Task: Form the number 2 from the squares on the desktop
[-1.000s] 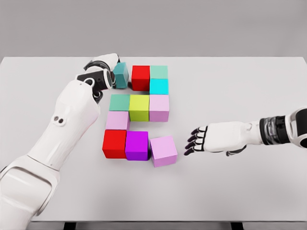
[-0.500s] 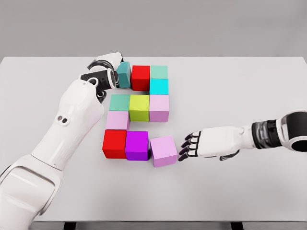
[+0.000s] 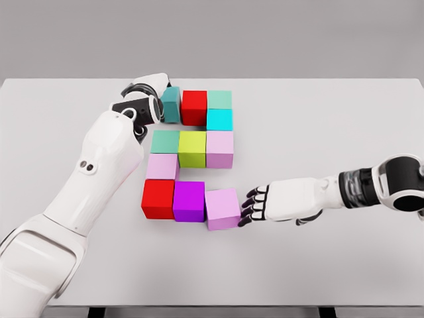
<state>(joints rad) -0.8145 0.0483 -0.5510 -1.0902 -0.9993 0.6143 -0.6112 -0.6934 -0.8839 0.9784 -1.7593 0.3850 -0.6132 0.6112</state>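
The right hand [image 3: 255, 207] lies flat, fingers spread and relaxed, dark fingertips [image 3: 246, 207] touching the right face of a pale pink cube [image 3: 222, 208] on the white table [image 3: 331, 132]. That cube sits slightly turned, just beside a purple cube [image 3: 189, 201], with a red cube [image 3: 158, 198] beyond it.

The left hand [image 3: 149, 99] is mostly hidden behind its own wrist, so I cannot tell its finger state; a dark teal cube [image 3: 171, 104] sits against it, touching another red cube [image 3: 195, 107] on its far side.
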